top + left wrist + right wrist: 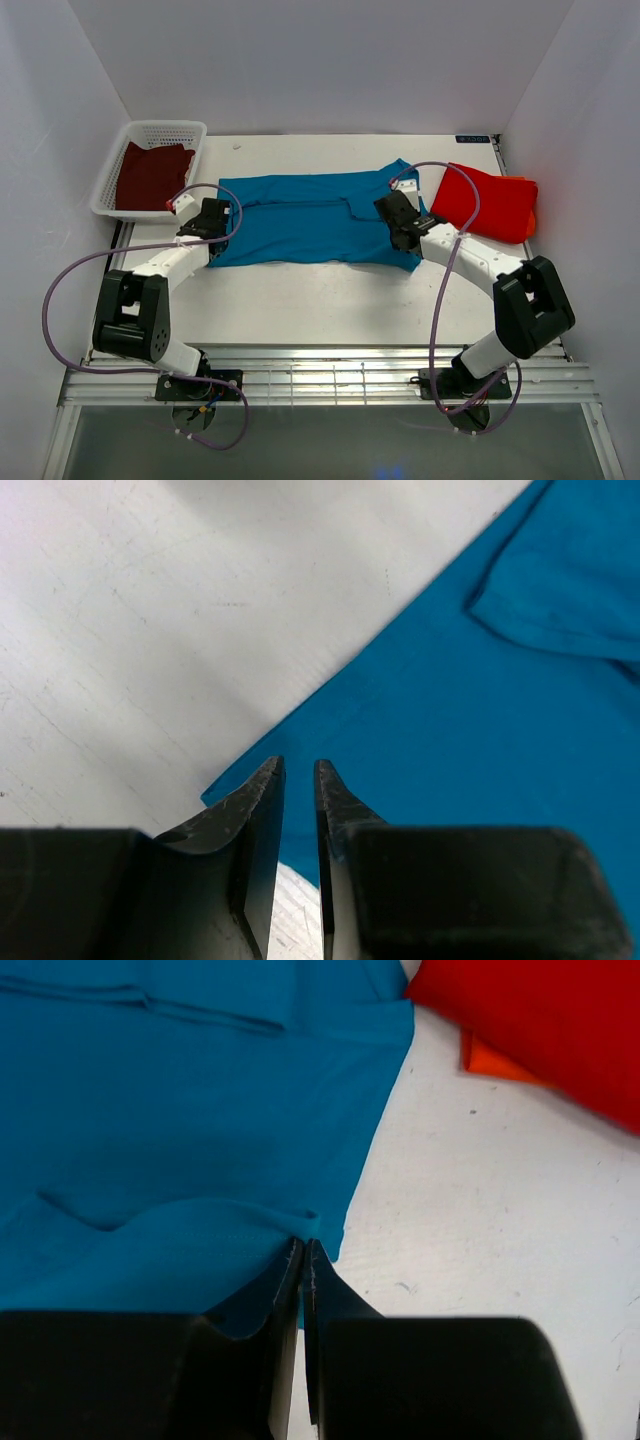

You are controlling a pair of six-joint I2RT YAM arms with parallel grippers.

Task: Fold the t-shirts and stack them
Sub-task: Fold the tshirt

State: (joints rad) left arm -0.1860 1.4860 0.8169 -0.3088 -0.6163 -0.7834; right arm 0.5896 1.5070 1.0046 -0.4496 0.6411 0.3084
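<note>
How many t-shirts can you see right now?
4. The teal t-shirt lies spread out in the middle, the red and orange t-shirts folded at far right, the maroon t-shirt in the white basket at far left. The folded pile or basket may hide more.

Nearer than the teal t-shirt [300, 215], a broad strip of bare table [320, 300] lay open, and a narrower bare band ran beyond its far edge. Off the shirt's left end the white basket [165, 126] holding the maroon shirt [150, 178] blocked the way, and the left gripper [298, 765] sat at that end. Near its right end lay the folded red and orange shirts [490, 205], with the right gripper [303, 1245] over that end.
</note>
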